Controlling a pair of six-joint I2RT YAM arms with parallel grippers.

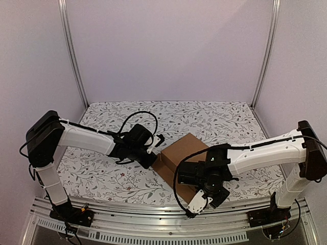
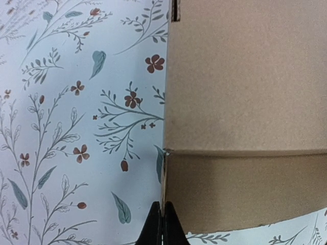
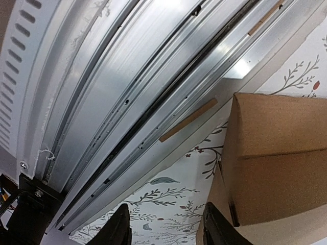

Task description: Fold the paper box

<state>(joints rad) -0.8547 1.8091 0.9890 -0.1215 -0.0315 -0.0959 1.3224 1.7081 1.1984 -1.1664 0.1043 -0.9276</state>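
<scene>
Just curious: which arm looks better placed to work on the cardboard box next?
Probably left: the left pincer is shut with its tips at the edge of the paper box. The right pincer is open, but the box lies outside its fingers.

The box (image 1: 183, 152) is plain brown cardboard, partly folded. It sits askew on the cloth (image 1: 102, 173) toward the near edge, its top panel flat and one flap creased downward.
</scene>
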